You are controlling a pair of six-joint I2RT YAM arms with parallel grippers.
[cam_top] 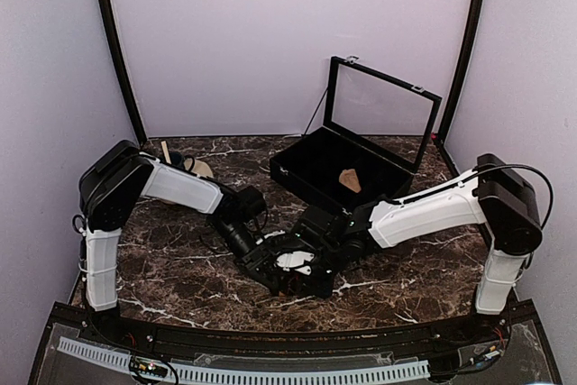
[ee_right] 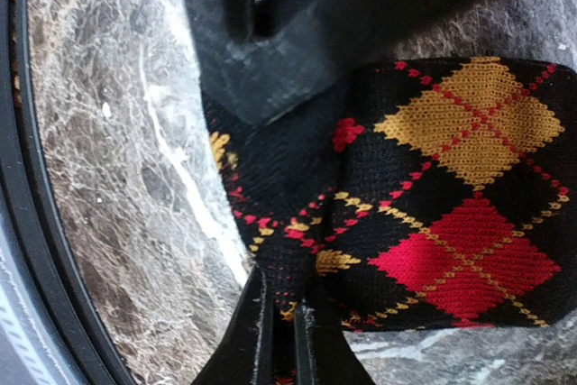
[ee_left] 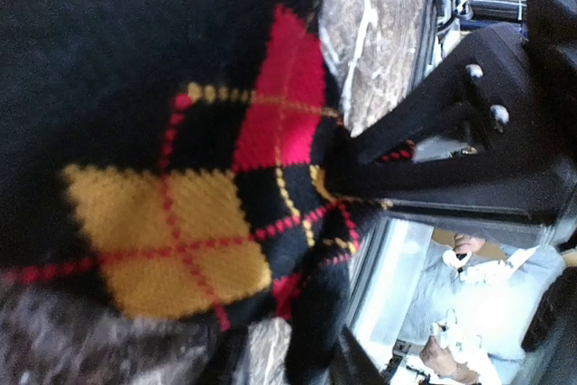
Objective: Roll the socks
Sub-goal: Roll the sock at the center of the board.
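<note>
Station: I worked over the marble table, with both my arms meeting low near its front edge, about mid-width.
Argyle sock, location: The argyle sock lay on the stone directly beneath my two grippers. From the top view it was almost wholly hidden by them.
Argyle sock, condition: Black knit with red and orange diamonds. It was doubled over in layers, with a rounded folded edge showing in the right wrist view.
Right gripper: My right gripper was closed, fingers pressed together on a narrow flap at the sock's edge. A thread of red knit showed in the slit between them.
Sock relative to right gripper: The bulk of the sock lay just beyond and to one side of those fingers. Only the flap ran into them.
Left gripper: My left gripper stood with its fingers parted. A strip of sock ran between them, with bare stone showing beside it, so I noted no clamp.
Sock relative to left gripper: The sock filled most of the left wrist view, immediately ahead of the fingers.
Grippers, mutual: They stood close together, facing across the sock.
Other items: A black case stood behind with its glass lid raised. Inside lay a small tan item, which I could not identify.
</note>
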